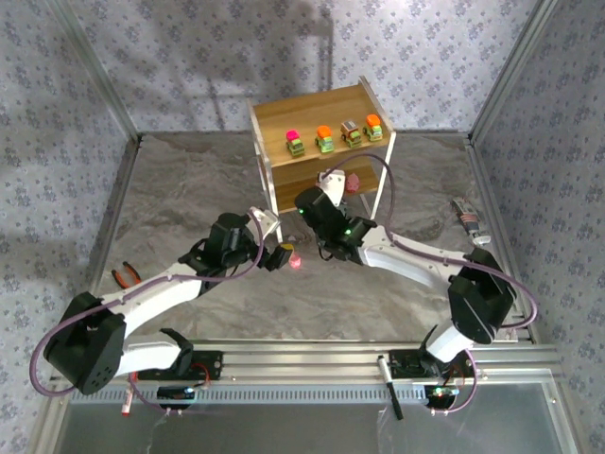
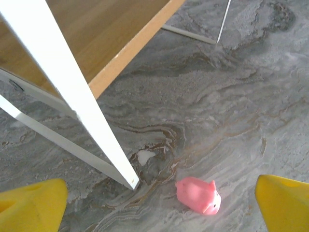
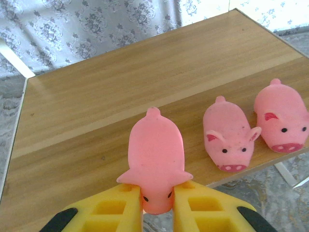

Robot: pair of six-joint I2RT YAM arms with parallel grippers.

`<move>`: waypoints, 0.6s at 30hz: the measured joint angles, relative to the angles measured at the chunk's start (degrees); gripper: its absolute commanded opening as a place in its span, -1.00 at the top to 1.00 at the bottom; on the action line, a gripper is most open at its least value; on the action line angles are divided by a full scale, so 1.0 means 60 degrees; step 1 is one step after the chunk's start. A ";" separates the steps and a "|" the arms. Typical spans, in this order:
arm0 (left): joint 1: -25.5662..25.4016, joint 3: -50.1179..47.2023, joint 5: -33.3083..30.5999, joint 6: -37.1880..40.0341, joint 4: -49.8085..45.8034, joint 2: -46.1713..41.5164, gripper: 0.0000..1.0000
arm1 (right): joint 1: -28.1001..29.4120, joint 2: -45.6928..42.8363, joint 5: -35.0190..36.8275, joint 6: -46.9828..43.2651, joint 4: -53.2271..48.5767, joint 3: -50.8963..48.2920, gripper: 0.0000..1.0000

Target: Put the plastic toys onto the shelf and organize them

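The right wrist view shows the right hand (image 3: 158, 208) pinching a pink pig (image 3: 153, 154) by the snout at the lower board of the shelf (image 3: 96, 111). Two more pigs (image 3: 229, 140) stand just beside it on the right. From above, four little cars (image 1: 324, 139) line the top tier. The left wrist view shows the left hand (image 2: 159, 203) spread wide. A fourth pig (image 2: 199, 195) lies on the table (image 2: 231, 96) between its fingers, near a white shelf leg (image 2: 82, 101).

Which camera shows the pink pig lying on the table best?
Left wrist: the pig lies close and sharp, ears and snout visible. In top external it is a tiny pink blob by the left gripper.
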 measured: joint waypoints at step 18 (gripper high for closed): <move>-0.0007 -0.0423 -0.0160 -0.0280 0.0554 -0.0127 -0.99 | -0.0299 0.0776 0.0215 0.0856 -0.1111 0.1078 0.56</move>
